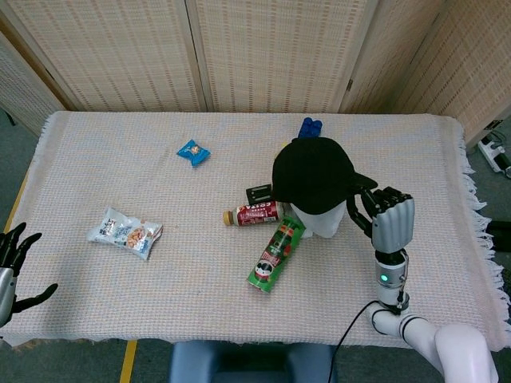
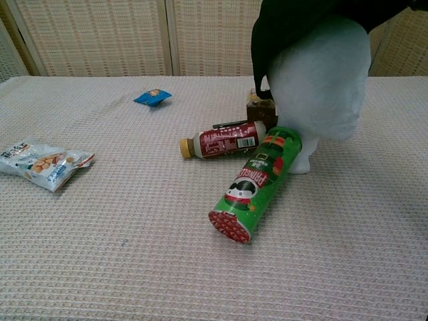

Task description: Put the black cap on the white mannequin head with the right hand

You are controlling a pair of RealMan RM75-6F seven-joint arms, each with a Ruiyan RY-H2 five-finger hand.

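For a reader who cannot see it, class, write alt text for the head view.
A black cap is tilted over a white mannequin head on a cloth-covered table, with the right hand holding its brim. A green can and a bottle lie against the head; two snack packets lie further left.

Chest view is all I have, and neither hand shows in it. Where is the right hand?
Observer: The right hand is just right of the white mannequin head, fingers at the brim of the black cap.
Operator: Does the cap cover the whole crown?
Observer: From the head view, yes; only the lower face shows beneath it.
Operator: And the left hand?
Observer: The left hand is at the table's left edge, fingers apart, holding nothing.
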